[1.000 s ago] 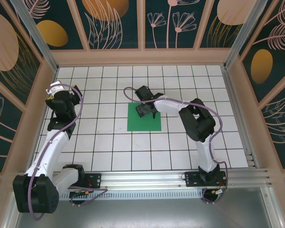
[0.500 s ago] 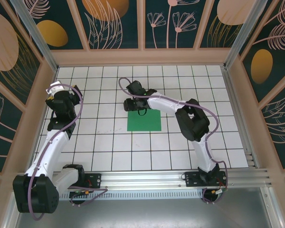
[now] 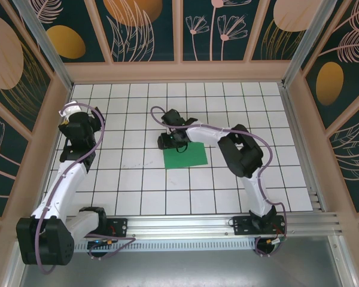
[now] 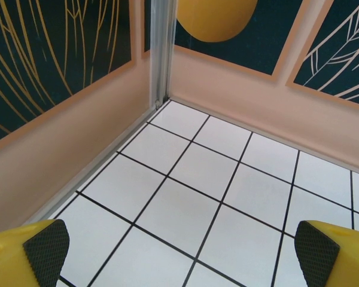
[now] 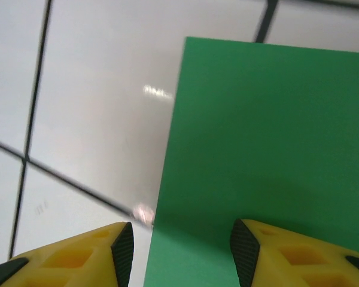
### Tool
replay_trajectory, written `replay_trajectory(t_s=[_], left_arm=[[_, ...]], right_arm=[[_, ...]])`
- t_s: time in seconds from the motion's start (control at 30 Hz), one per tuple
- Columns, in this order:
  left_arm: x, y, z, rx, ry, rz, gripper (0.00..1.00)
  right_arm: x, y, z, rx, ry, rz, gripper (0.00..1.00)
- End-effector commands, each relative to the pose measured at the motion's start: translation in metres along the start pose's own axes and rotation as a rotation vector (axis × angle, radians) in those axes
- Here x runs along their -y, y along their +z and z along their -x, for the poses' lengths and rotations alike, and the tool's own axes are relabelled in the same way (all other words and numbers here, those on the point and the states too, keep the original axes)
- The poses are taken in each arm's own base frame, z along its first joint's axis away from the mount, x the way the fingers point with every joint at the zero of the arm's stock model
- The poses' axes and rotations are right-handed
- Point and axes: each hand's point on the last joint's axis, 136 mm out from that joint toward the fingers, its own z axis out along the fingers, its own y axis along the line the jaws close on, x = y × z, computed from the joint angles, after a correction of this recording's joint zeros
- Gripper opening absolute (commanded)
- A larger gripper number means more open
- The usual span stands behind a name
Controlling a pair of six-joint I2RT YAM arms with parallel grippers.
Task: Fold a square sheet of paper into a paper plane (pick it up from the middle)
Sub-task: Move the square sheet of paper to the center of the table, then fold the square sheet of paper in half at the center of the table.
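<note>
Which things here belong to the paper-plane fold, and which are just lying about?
Job:
- square sheet of paper, flat on the tiles
- right gripper, jaws apart over the sheet's edge
- left gripper, open, near the far-left corner

Not the job:
- tiled table
- patterned walls

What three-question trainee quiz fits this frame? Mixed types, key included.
1. True or false: the left gripper is shut on the square sheet of paper.
2. Pick one: the right gripper has its jaws either side of the sheet's A) edge, B) middle, C) nothing, it is away from the sheet.
3. Fill in: the sheet's colour is ___.
Key: 1 false; 2 A; 3 green.
</note>
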Motion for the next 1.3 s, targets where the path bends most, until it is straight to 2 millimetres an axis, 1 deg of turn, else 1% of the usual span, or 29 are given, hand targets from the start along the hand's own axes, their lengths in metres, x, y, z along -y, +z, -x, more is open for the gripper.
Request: replay_trajectory(t_s=[0.0, 0.07, 0.1, 0.17, 0.23, 0.27, 0.3, 0.33, 0.43, 0.47, 0.5, 0.6, 0.73, 0.8, 1.0, 1.27], left_arm=[[0.004, -0.001, 0.009, -0.016, -0.026, -0.010, 0.99], [0.004, 0.000, 0.006, -0.028, -0.021, -0.009, 0.98], [0.004, 0.001, 0.005, -0.031, -0.022, -0.010, 0.98], [0.005, 0.002, 0.002, -0.037, -0.023, -0.012, 0.98], [0.006, 0.004, 0.001, -0.044, -0.019, -0.015, 0.99], [0.005, 0.004, 0.000, -0.047, -0.017, -0.012, 0.98], [0.005, 0.005, -0.001, -0.051, -0.015, -0.011, 0.99], [0.006, 0.005, -0.002, -0.052, -0.013, -0.011, 0.98], [0.006, 0.006, -0.005, -0.059, -0.011, -0.010, 0.98], [0.006, 0.007, -0.006, -0.063, -0.011, -0.012, 0.98], [0.007, 0.008, -0.008, -0.068, -0.011, -0.017, 0.99], [0.008, 0.010, -0.011, -0.080, -0.012, -0.021, 0.99], [0.009, 0.012, -0.014, -0.092, -0.008, -0.020, 0.99], [0.009, 0.012, -0.014, -0.095, -0.007, -0.021, 0.98], [0.009, 0.013, -0.017, -0.102, -0.004, -0.018, 0.99], [0.009, 0.015, -0.020, -0.113, -0.001, -0.017, 0.98]], right_arm=[[0.033, -0.005, -0.079, -0.236, -0.017, -0.105, 0.52], [0.035, -0.017, -0.076, -0.219, -0.034, -0.130, 0.53], [0.033, -0.024, -0.068, -0.194, -0.036, -0.136, 0.54], [0.024, -0.037, -0.046, -0.134, -0.032, -0.133, 0.57], [0.017, -0.053, -0.023, -0.062, -0.025, -0.144, 0.64], [0.019, -0.061, -0.015, -0.033, -0.014, -0.161, 0.69], [0.026, -0.067, -0.010, -0.016, -0.002, -0.188, 0.75], [0.034, -0.070, -0.010, -0.013, 0.005, -0.208, 0.78], [0.067, -0.072, -0.018, -0.043, -0.003, -0.289, 0.89], [0.074, -0.072, -0.022, -0.060, -0.015, -0.304, 0.97], [0.079, -0.071, -0.027, -0.089, -0.032, -0.299, 0.99], [0.096, -0.068, -0.036, -0.138, -0.043, -0.319, 0.99], [0.103, -0.063, -0.044, -0.180, -0.078, -0.314, 0.99], [0.099, -0.059, -0.049, -0.205, -0.091, -0.286, 0.99], [0.101, -0.048, -0.059, -0.251, -0.097, -0.274, 0.99], [0.119, -0.034, -0.077, -0.308, -0.079, -0.336, 0.98]])
